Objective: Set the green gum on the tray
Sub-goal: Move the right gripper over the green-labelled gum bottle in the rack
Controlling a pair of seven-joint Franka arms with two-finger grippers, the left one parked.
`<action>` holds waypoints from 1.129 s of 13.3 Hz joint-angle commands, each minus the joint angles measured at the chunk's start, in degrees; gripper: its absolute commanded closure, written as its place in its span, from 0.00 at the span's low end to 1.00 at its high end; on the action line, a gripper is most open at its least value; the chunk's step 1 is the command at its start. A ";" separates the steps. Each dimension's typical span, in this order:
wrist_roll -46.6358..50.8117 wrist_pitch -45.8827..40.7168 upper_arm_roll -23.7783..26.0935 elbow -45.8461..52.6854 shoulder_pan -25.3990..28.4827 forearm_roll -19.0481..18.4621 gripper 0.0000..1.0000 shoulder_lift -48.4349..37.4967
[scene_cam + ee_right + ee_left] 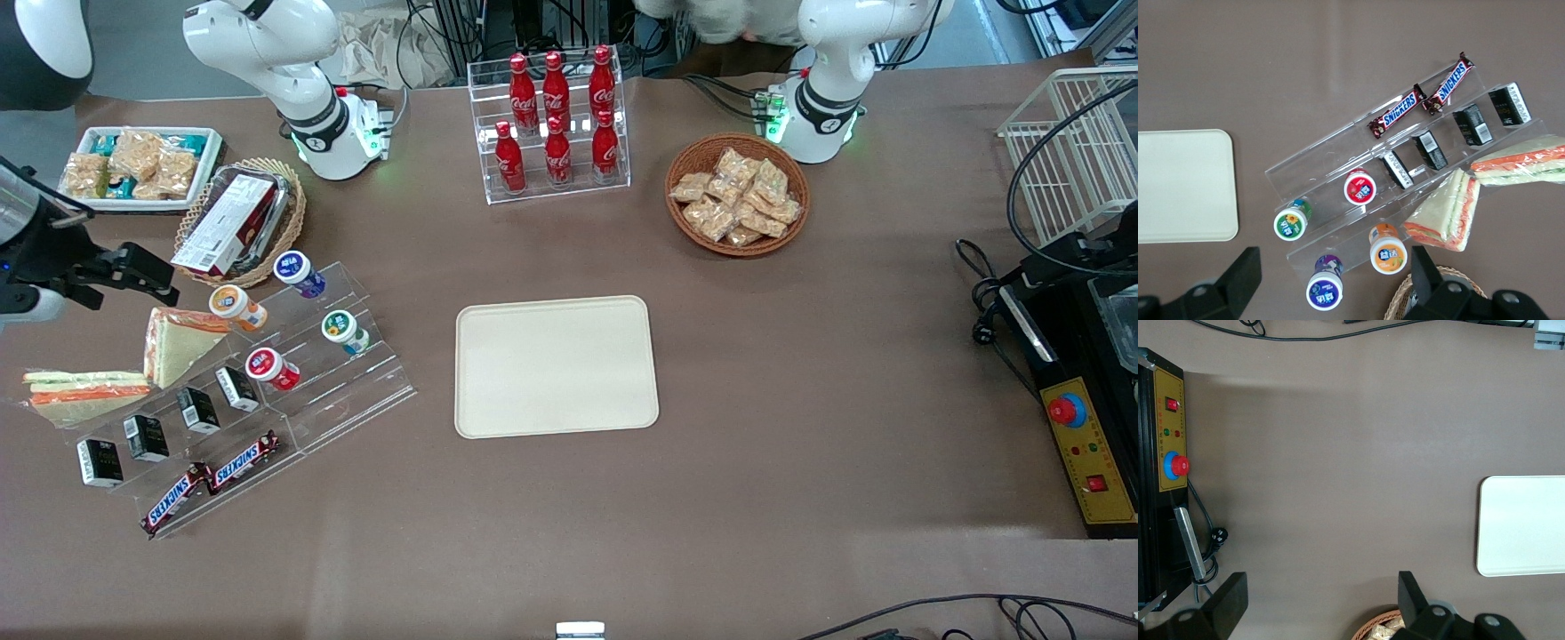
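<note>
- Green-labelled and white-lidded, the green gum stands on the clear acrylic step rack toward the working arm's end of the table, untouched.
- On the same rack the red-lidded bottle sits nearer the front camera, while the blue-lidded bottle and the orange-lidded bottle sit farther from it.
- Black packets and two Snickers bars fill the rack's lower steps, nearest the camera.
- Mid-table, the tray lies bare, well apart from the rack.
- At the table's edge, the gripper hangs high, well apart from the gum and farther from the camera than the wrapped sandwiches.
- From the wrist camera, its two fingers stand spread wide with nothing between them.
- As I judge it, nothing of the task is done: reaching the gum, grasping it, carrying it across and setting it on the tray all remain.
</note>
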 commanded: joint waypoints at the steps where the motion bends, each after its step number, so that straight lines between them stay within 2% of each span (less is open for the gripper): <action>1: -0.21 -0.68 0.83 0.03 0.27 -0.03 0.00 0.08; 7: -1.08 0.63 2.59 -2.68 0.80 -0.12 0.00 1.23; 15: -3.72 22.15 6.19 -25.09 0.88 -0.03 0.00 -2.73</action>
